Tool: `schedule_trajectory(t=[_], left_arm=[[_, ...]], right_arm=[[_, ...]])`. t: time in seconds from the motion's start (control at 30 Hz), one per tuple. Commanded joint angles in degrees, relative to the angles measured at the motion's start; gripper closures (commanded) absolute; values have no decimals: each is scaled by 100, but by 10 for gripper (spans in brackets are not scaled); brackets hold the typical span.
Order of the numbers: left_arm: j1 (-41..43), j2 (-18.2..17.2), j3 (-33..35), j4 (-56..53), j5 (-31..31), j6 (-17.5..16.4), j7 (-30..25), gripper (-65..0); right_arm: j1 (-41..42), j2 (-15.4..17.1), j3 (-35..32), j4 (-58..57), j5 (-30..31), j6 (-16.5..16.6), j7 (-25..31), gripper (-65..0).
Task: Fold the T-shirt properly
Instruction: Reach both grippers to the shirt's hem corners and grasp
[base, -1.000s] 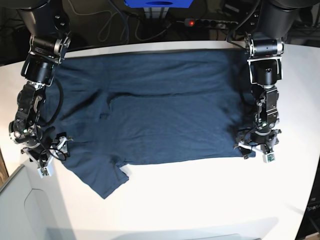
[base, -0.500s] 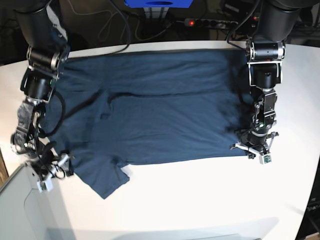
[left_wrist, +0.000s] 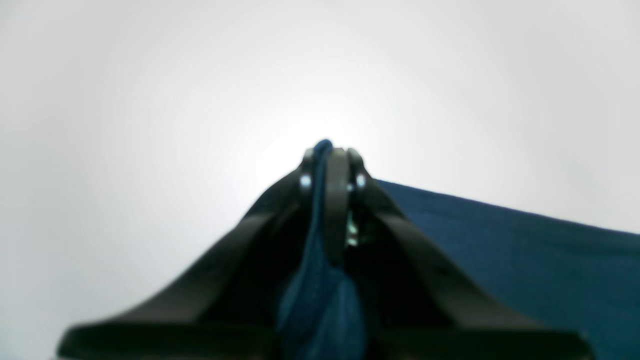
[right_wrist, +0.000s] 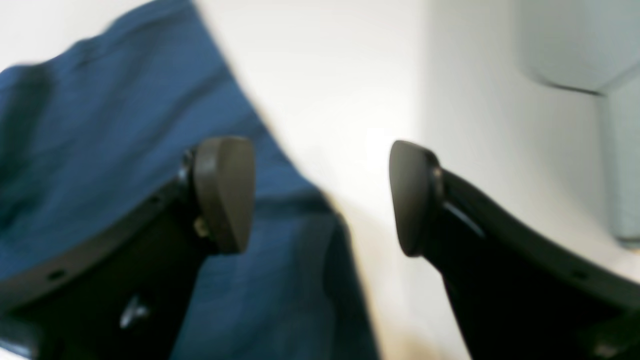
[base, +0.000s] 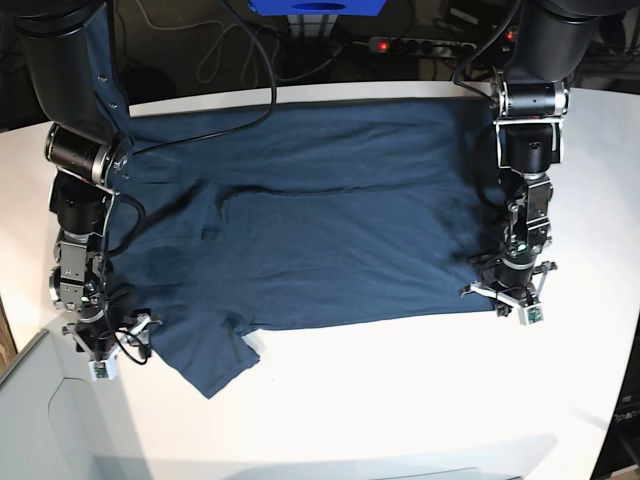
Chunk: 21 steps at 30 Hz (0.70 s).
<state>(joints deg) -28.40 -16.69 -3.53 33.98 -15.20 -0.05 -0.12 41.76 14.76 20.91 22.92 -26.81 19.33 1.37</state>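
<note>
The dark navy T-shirt (base: 310, 220) lies spread flat on the white table (base: 400, 400), with one sleeve (base: 205, 350) pointing to the front left. My left gripper (base: 508, 303) is at the shirt's front right corner. In the left wrist view it (left_wrist: 328, 156) is shut on a bunched fold of the shirt (left_wrist: 500, 240). My right gripper (base: 112, 352) is low at the shirt's front left edge, beside the sleeve. In the right wrist view it (right_wrist: 320, 197) is open and empty, one finger (right_wrist: 222, 192) over the shirt (right_wrist: 100, 150), the other over bare table.
A grey bin (base: 40, 420) stands at the table's front left corner, and shows in the right wrist view (right_wrist: 575, 45). Cables and a power strip (base: 420, 45) lie behind the table's far edge. The table front of the shirt is bare white.
My right arm has moved toward the front along the shirt's left edge, down to the sleeve. My left gripper has stayed at the shirt's front right corner.
</note>
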Motion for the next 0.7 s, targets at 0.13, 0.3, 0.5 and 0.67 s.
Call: schedule_trajectory(t=[0.13, 0.3, 0.5, 0.67], left_arm=[[67, -50, -3, 27, 21, 54, 236, 0], [137, -50, -3, 44, 21, 54, 227, 0], [137, -50, -3, 27, 21, 54, 227, 0], [137, -50, 6, 27, 21, 54, 227, 0]], right_arm=[[48, 58, 15, 78, 74, -223, 158, -406], [-110, -39, 24, -195, 74, -215, 158, -406], [-215, -74, 24, -265, 74, -215, 149, -394], [-215, -48, 24, -239, 74, -215, 149, -144]])
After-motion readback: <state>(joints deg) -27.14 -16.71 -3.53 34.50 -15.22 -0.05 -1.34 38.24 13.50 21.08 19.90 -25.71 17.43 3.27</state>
